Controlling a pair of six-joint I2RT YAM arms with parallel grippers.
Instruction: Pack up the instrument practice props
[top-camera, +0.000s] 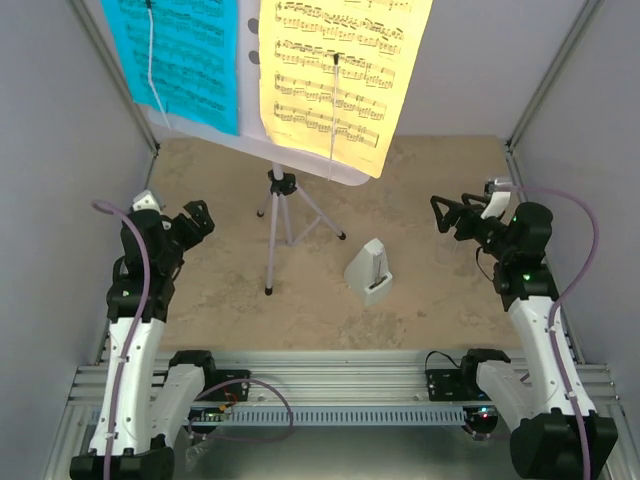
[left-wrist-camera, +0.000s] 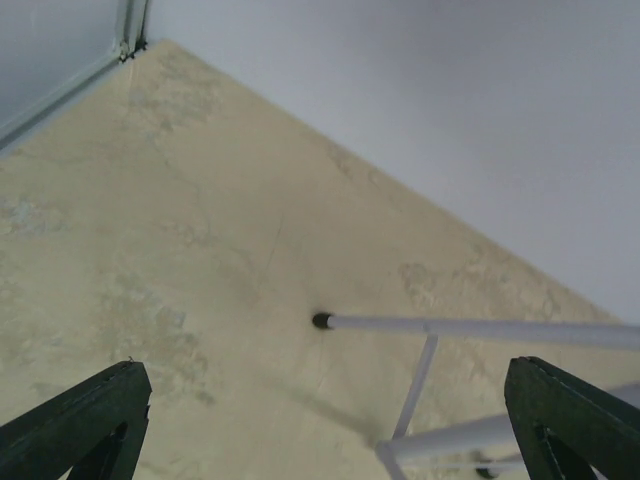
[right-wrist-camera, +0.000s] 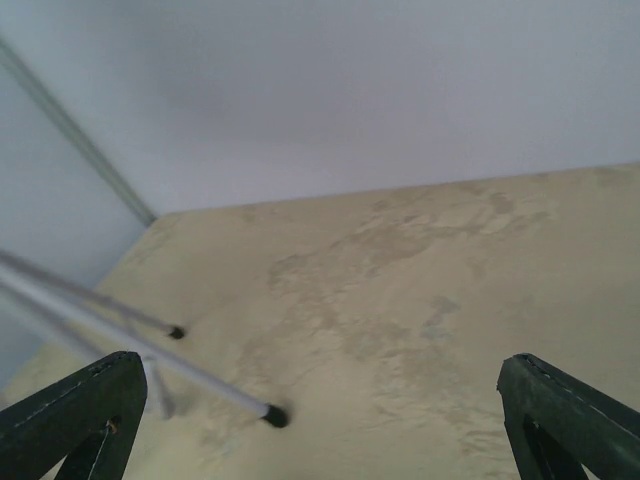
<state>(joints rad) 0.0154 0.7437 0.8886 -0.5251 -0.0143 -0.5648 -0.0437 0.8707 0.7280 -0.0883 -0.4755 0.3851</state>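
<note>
A white music stand (top-camera: 283, 205) on a thin tripod rises at the table's middle back. Clipped side by side on its desk are a cyan music sheet (top-camera: 180, 55) and a yellow music sheet (top-camera: 335, 75). The grey pyramid metronome (top-camera: 369, 270) sits upright just right of the tripod. My left gripper (top-camera: 197, 222) hovers open left of the tripod, whose legs (left-wrist-camera: 470, 327) show in its wrist view. My right gripper (top-camera: 452, 215) is open right of the metronome; tripod feet (right-wrist-camera: 272, 414) appear at the left of its view. Neither holds anything.
Grey walls close in the sandy-beige table (top-camera: 430, 290) on the left, right and back. An aluminium rail (top-camera: 330, 385) with cables runs along the near edge between the arm bases.
</note>
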